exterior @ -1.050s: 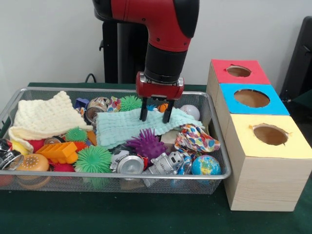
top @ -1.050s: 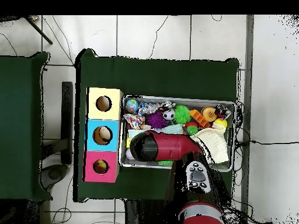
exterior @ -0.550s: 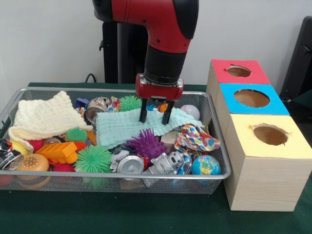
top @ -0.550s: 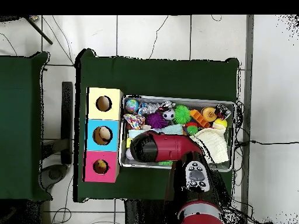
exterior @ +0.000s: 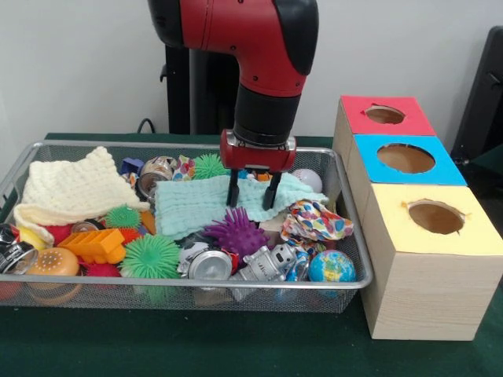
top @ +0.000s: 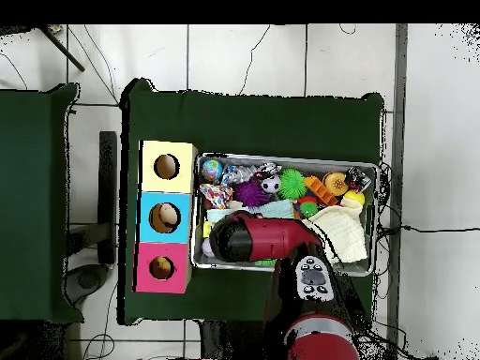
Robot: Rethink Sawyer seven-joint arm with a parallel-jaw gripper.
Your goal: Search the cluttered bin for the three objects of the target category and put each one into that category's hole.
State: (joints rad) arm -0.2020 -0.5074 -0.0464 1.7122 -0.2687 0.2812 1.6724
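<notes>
Front view, left to right. Wire mesh bin point(exterior: 16, 177) on the green table point(exterior: 236, 345). Cream knit cloth point(exterior: 71, 188) fills the bin's far left corner, draped over the toys there. In front of it: small green spiky ball point(exterior: 123, 217), orange ridged block point(exterior: 94, 245), orange round toy point(exterior: 53, 262) against the near wall, larger green spiky ball point(exterior: 151, 257).

Mid-bin: mint cloth point(exterior: 204, 206) spread over other items. The hand point(exterior: 251, 197) sits at its right half, fingers apart, tips at the fabric; cannot tell whether they pinch it. Purple spiky ball point(exterior: 237, 232) just in front of the mint cloth, with a silver can point(exterior: 209, 265) just left of and below it. Another green spiky ball point(exterior: 211, 166) behind the cloth.

Right end of the bin: white ball point(exterior: 307, 180) at the far side, multicoloured patterned cloth point(exterior: 316, 223) bunched in front of it, globe ball point(exterior: 332, 267) at the near right corner.

Right of the bin, a row of wooden boxes, each with a round hole on top: red top point(exterior: 385, 115) farthest, blue top point(exterior: 406, 159) in the middle, yellow top point(exterior: 435, 217) nearest. In the overhead view, something pale lies in the blue hole point(top: 166, 217).
</notes>
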